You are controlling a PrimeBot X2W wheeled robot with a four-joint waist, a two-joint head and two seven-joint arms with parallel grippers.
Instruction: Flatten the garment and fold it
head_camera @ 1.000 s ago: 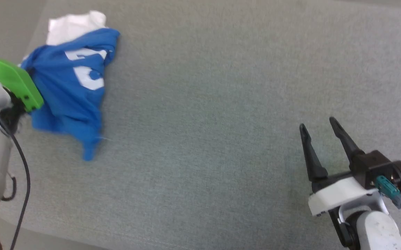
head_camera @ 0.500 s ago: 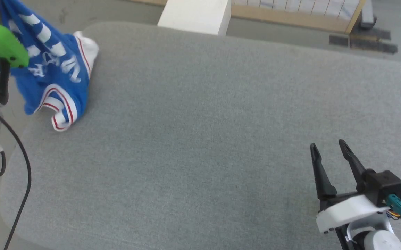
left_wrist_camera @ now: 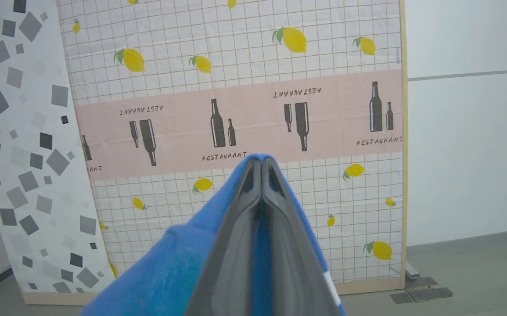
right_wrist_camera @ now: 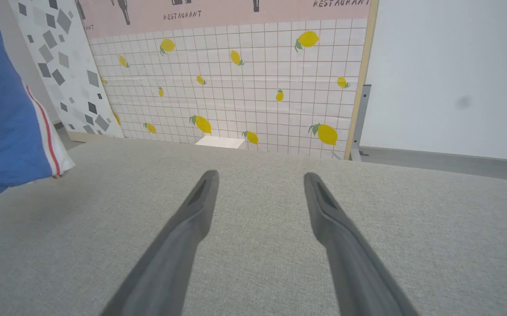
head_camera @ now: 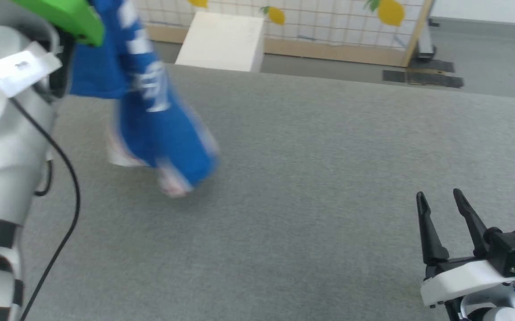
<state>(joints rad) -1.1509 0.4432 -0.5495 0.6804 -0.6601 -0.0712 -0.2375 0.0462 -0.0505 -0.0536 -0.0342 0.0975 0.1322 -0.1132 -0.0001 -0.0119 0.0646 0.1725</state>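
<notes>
Garment [head_camera: 159,133]: hangs bunched below our left gripper [left_wrist_camera: 261,161], pinched on its blue cloth. Right gripper [head_camera: 439,195]: spread, well apart. Risk: we judge swinging cloth may slip the pinch or land crumpled.

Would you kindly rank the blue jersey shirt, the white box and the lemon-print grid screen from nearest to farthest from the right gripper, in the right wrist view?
1. Blue jersey shirt, hanging at left.
2. White box, past the grey table's far edge.
3. Lemon-print grid screen, behind the box.
</notes>
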